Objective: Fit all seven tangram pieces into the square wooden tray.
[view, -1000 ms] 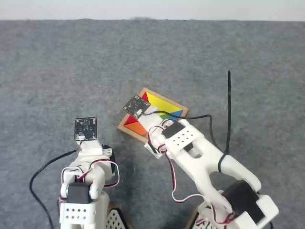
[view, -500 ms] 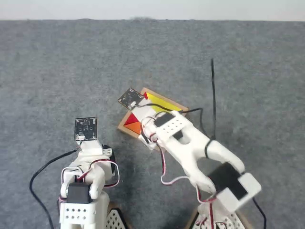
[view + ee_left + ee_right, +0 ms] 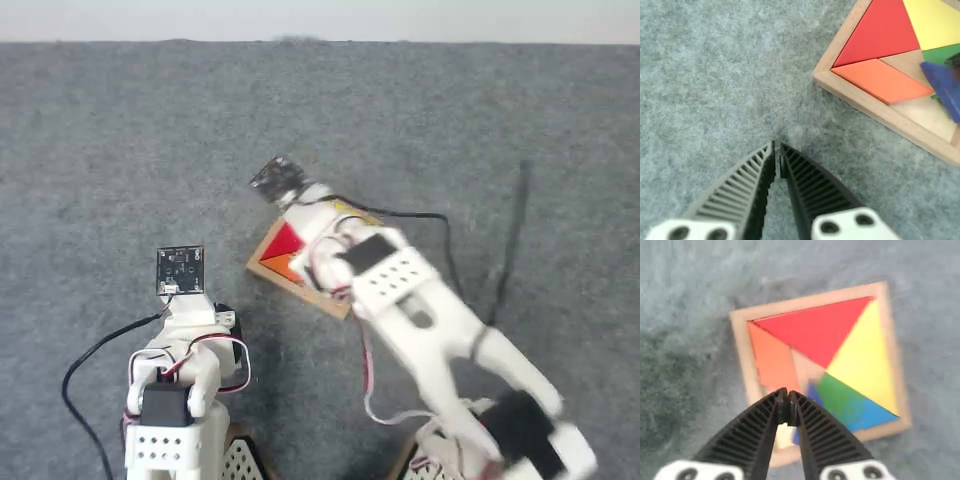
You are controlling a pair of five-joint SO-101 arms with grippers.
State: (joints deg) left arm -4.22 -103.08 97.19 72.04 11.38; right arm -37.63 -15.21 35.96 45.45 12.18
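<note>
Over tray [image 3: 738, 355], your right gripper [image 3: 788, 392] pinched closed, empty, tips near orange piece [image 3: 772, 362]; your left gripper [image 3: 777, 146] closed, empty, above grey mat [image 3: 705, 75] beside tray

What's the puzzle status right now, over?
Left pincer shut, beside tray. Right pincer shut, over tray. Several pieces seated, gaps left. Nothing blocking.

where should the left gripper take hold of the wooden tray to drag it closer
Pinch the raised rim of the wooden tray on the side facing the arms, coming down from above, at the stretch where the tray floor is bare. There one finger can drop inside and one outside. The orange piece sits against the rim, likely leaving no room.
</note>
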